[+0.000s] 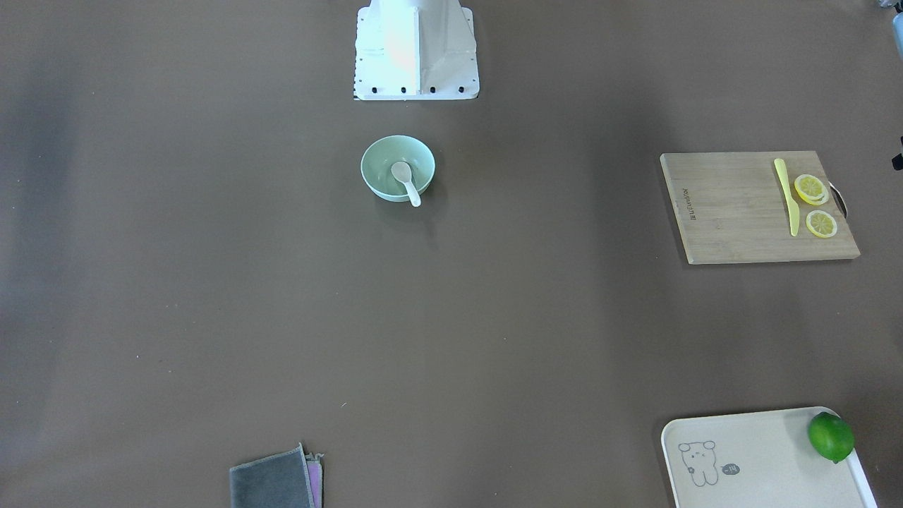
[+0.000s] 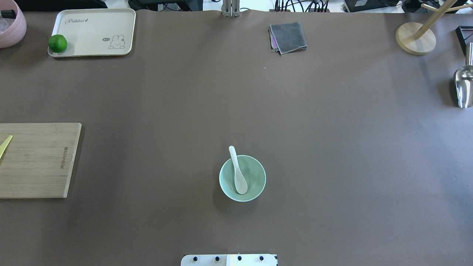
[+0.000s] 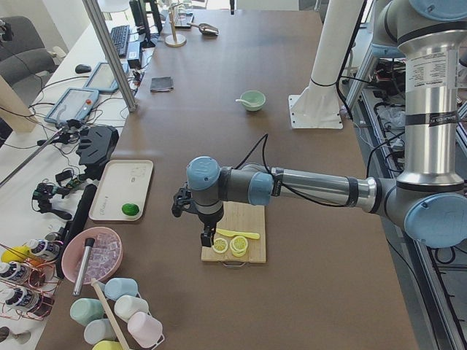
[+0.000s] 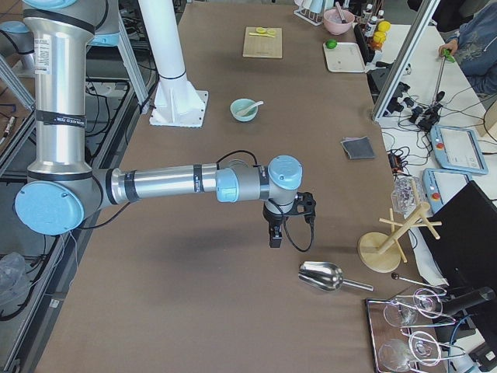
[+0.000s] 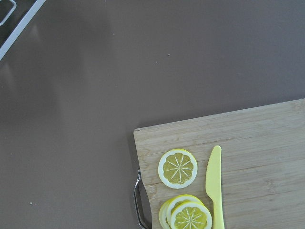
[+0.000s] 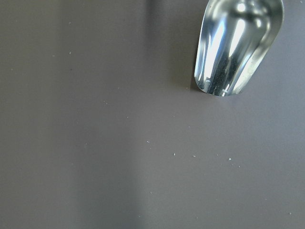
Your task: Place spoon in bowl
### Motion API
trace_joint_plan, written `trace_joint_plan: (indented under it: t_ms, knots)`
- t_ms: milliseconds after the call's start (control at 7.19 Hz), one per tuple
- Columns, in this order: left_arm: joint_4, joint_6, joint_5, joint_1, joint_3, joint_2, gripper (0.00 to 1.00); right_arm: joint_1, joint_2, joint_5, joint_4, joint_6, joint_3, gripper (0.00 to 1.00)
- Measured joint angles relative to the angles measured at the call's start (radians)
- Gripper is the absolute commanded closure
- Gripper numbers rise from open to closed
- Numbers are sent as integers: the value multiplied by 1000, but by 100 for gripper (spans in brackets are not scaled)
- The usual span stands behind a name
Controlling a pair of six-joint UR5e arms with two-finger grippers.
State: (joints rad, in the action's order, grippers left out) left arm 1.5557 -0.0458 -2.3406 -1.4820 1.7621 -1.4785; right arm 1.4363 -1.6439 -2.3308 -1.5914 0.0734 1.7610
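Note:
The white spoon (image 1: 406, 181) lies in the pale mint-green bowl (image 1: 377, 159), scoop inside and handle resting over the rim. Both also show in the overhead view, the spoon (image 2: 238, 174) and the bowl (image 2: 257, 178), in front of the robot's base. My left gripper (image 3: 208, 239) hangs over the cutting board, far from the bowl. My right gripper (image 4: 274, 239) hangs above the table near a metal scoop, also far from the bowl. Both show only in the side views, so I cannot tell whether they are open or shut.
A wooden cutting board (image 1: 734, 212) holds a yellow knife (image 1: 787, 194) and lemon slices (image 1: 811, 189). A cream tray (image 2: 92, 31) holds a lime (image 2: 57, 43). A folded grey cloth (image 2: 288, 37), a metal scoop (image 2: 463, 87) and a wooden stand (image 2: 415, 38) sit at the table's far side.

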Motion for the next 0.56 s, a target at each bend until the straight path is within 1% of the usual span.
trace_joint_plan:
  t_ms: [557]
  knots:
    - [-2,1,-3,0,1,-2,2,4,-9,-1,-1,-49,1,0]
